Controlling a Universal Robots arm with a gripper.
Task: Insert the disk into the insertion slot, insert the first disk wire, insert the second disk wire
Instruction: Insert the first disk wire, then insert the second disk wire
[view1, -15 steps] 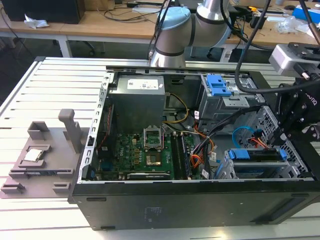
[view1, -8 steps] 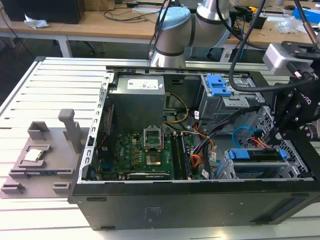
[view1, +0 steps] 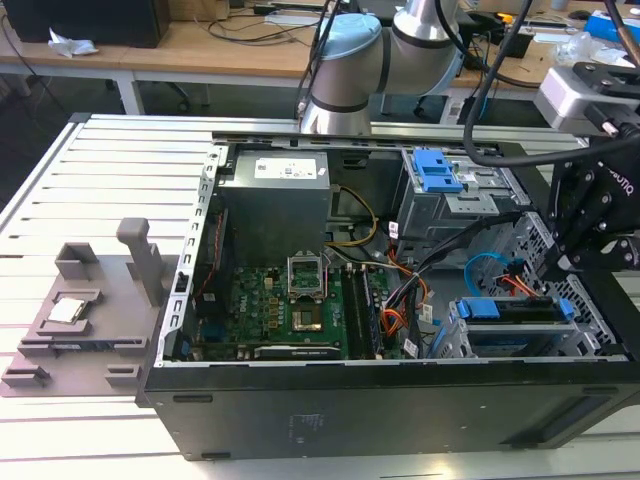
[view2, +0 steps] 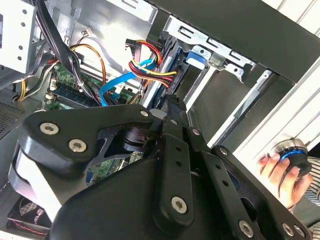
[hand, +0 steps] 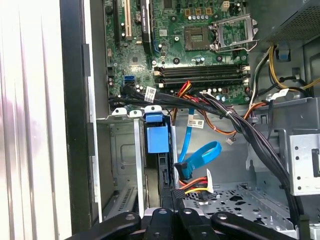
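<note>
Disk (hand: 157, 137): seated on edge in insertion slot (view1: 598, 332), blue tab showing.
Tool (hand: 174, 199): narrow, fingers close together at the plug end of first disk wire (hand: 192, 184).
Step, done well: probably best to square the plug to the disk's socket and press straight, no twist, clear of second disk wire (hand: 202, 152) looping just beside.
Hidden: socket and plug seating behind tool; actual pinch on plug not confirmable.

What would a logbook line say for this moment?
disk in insertion slot | gripper at plug of first disk wire | second disk wire looped nearby, connection unclear
</note>
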